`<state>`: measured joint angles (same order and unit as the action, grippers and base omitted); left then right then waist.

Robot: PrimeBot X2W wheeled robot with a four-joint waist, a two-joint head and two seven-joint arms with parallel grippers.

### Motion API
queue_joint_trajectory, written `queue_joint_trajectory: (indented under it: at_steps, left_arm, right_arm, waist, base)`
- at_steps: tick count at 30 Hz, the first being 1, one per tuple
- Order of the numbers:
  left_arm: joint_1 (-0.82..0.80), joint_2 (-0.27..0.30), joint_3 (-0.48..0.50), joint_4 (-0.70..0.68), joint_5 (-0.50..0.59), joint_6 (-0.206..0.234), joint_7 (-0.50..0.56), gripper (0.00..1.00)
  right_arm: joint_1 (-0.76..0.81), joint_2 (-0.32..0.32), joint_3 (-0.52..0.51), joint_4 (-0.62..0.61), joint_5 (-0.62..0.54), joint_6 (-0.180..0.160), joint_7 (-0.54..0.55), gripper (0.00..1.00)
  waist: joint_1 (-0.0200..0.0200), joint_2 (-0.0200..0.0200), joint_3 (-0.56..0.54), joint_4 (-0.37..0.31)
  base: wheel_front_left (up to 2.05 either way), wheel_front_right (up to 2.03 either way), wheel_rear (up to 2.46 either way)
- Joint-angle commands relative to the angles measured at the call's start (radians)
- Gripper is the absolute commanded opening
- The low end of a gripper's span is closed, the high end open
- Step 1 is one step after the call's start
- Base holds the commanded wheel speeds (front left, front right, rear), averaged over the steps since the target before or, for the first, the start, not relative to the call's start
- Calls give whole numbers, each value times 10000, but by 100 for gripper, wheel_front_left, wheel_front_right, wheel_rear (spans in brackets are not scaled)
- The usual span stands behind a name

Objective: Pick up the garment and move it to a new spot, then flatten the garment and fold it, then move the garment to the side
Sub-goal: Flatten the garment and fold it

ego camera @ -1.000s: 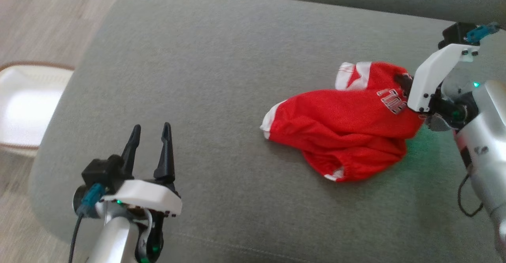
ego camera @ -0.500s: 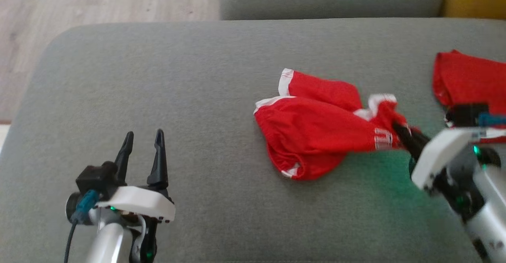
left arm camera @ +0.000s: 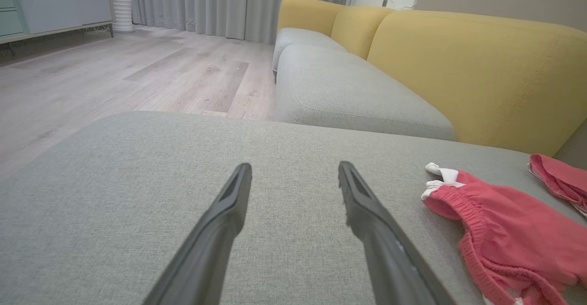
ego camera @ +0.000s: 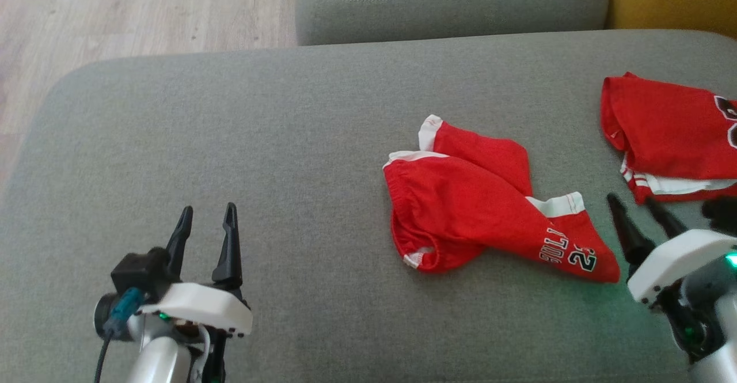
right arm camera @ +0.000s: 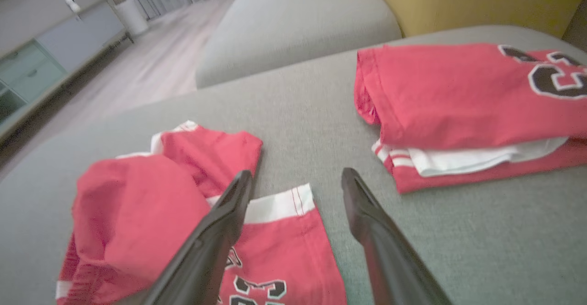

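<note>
Right hand [ego camera: 631, 200] is spread, holding nothing, just beside the bunched red shorts [ego camera: 478, 210]. If I grab badly, I could pull the folded jersey [ego camera: 668, 124] too.

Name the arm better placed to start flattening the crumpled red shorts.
Right. The right gripper, open, hovers just beside the red shorts' numbered leg, while the left gripper, also open, sits far off across the grey cushion.
</note>
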<state>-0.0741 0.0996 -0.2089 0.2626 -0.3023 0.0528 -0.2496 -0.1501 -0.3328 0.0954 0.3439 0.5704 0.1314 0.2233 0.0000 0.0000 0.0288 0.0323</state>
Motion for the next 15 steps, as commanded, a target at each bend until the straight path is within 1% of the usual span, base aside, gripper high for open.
queue_joint_trajectory:
  at_steps: [1,4,9,11,13,15]
  left_arm:
    - [-296,221,407,-299,-25,1,-120,100]
    - [-282,251,416,-330,-64,17,-116,100]
    - [-475,411,331,-346,-87,-119,70,100]
    - [-743,479,222,-385,-152,-321,334,100]
    - [-1229,571,118,-452,-354,-664,847,100]
    - [-1920,747,-26,-416,-557,-1015,1767,100]
  right_arm:
    - [-88,-94,-7,-417,-95,-7,-168,100]
    - [145,514,-607,-1013,-535,-7,-593,100]
    - [466,1264,-852,-1574,-1014,-7,-803,100]
    - [484,1466,-965,-1721,-1152,-7,-938,100]
    - [401,1650,-1078,-1898,-1261,-7,-1165,100]
    - [273,1798,-1204,-2059,-1357,-7,-1405,100]
  waist:
    - [0,0,-32,-14]
    - [0,0,-45,-64]
    - [0,0,24,-176]
    - [0,0,75,-234]
    - [0,0,179,-320]
    - [0,0,320,-429]
  base:
    - [0,0,0]
    - [0,0,0]
    - [0,0,0]
    - [0,0,0]
    - [0,0,0]
    - [0,0,0]
